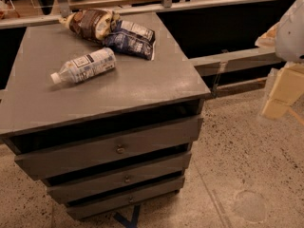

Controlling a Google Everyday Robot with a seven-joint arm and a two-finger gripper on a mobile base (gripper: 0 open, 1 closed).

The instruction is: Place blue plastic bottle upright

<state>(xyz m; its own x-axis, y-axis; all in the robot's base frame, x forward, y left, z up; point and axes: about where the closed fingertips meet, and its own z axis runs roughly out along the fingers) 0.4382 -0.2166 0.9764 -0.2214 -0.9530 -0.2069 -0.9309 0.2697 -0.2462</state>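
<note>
Speckled floor (237,175); grey drawer cabinet (142,82), clear plastic bottle (85,65) lying on top; fingers (285,85) right edge, state unclear.

Shows at the right edge of the view as a rounded white arm shell (292,30), smooth, shaded grey along the underside. Carries the gripper (279,93) just below that shell, also at the right edge: pale cream, blocky, flat-faced, square-cornered, blurred in outline.
</note>
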